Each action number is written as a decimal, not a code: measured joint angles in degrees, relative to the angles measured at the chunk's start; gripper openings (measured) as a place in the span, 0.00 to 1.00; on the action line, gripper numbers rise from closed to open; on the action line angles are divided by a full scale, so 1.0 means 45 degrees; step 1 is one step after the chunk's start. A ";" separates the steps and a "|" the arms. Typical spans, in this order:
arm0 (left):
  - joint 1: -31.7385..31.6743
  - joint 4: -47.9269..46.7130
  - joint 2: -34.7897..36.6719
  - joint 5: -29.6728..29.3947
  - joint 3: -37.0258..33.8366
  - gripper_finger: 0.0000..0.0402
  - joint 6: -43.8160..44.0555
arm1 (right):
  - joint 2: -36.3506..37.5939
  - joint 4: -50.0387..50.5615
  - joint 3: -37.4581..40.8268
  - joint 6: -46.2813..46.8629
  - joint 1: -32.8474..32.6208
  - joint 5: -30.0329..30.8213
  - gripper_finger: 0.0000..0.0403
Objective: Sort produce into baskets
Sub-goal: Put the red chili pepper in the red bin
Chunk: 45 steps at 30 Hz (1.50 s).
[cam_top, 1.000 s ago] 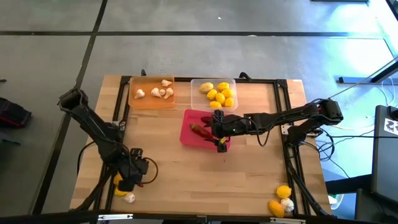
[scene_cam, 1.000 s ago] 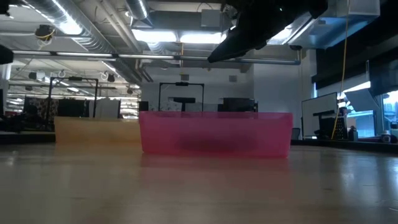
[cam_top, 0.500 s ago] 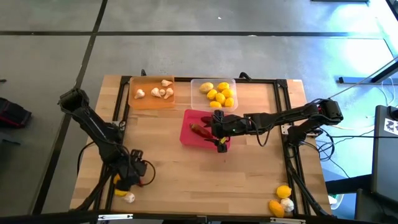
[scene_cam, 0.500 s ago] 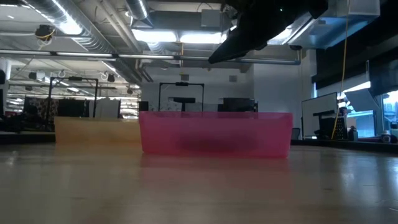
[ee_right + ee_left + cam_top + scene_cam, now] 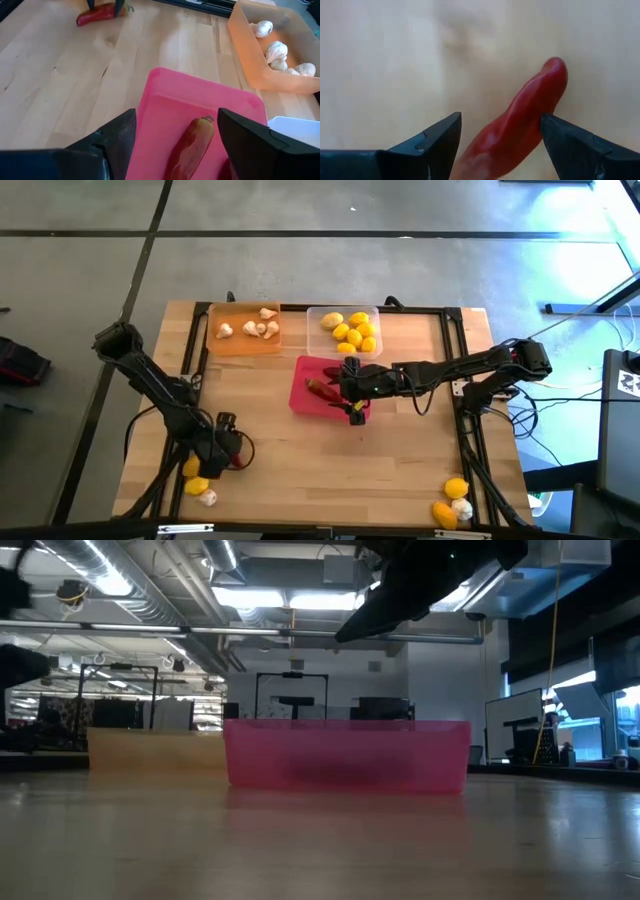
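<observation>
Left end effector sits low over the near-left part of the wooden counter, fingers spread with a long dark red chili pepper lying between them. Left wrist view shows a gap on only the left side of the pepper, so not clamped; I can't tell whether it rests on the counter. Left arm runs from its base at the counter's left edge diagonally toward the near side. Just beside that end effector, toward the near-left corner: two yellow lemon-like ovals and a white garlic-like bulb.

Far side, left to right: translucent orange rectangular tray holding several white garlic bulbs, then clear whitish tray holding yellow lemon pieces.

Mid-counter: pink-red plastic tray, a bit larger, with a dark red chili pepper lying in it. Right end effector hangs over this tray, fingers wide apart, holding nothing. Right arm reaches in nearly horizontal from its base at the right edge.

Near-right corner: two more yellow-orange ovals and a white bulb clustered together, unsorted.
</observation>
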<state>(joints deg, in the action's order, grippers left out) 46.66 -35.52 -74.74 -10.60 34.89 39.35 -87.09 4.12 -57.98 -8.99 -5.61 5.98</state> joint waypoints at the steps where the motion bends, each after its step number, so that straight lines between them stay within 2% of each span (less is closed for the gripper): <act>1: -0.0148 0.0046 0.0000 -0.0217 -0.0014 0.66 0.0194 | 0.0000 -0.0005 0.0000 0.0005 0.0000 0.0000 0.67; 9: -0.1903 0.0159 -0.0019 -0.0912 -0.0029 0.66 0.1635 | 0.0000 -0.0053 0.0000 0.0029 0.0000 0.0000 0.67; 15: -0.3469 0.0890 -0.0024 -0.1783 -0.0043 0.66 0.1559 | 0.0000 -0.0278 0.0000 0.0306 0.0000 0.0000 0.67; 20: -0.4600 0.0974 -0.0024 -0.1810 0.0106 0.66 0.1883 | 0.0000 -0.0257 -0.0005 0.0359 0.0000 0.0000 0.67; 24: -0.5103 0.0999 0.0172 -0.1715 0.0584 0.66 0.1181 | 0.0000 -0.0245 -0.0005 0.0398 0.0000 0.0000 0.67; 28: -0.5007 0.1124 0.0567 -0.0485 0.1241 0.66 0.0046 | 0.0000 -0.0234 -0.0005 0.0659 0.0000 0.0000 0.67; 32: -0.4494 0.0832 0.0613 0.0718 0.1292 0.66 -0.0122 | 0.0000 -0.0231 -0.0005 0.0704 0.0000 0.0000 0.67; 38: -0.3582 -0.0751 0.0051 0.0290 0.1288 0.66 -0.0738 | 0.0000 -0.0228 -0.0005 0.0937 0.0000 0.0000 0.67; 45: -0.3177 -0.0983 -0.0817 0.0079 0.1288 0.66 -0.0646 | 0.0000 -0.0214 -0.0005 0.0937 0.0000 0.0000 0.67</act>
<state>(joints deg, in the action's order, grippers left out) 32.37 -39.94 -78.42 -10.24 40.69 36.45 -87.09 3.16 -58.00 -4.78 -5.61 5.98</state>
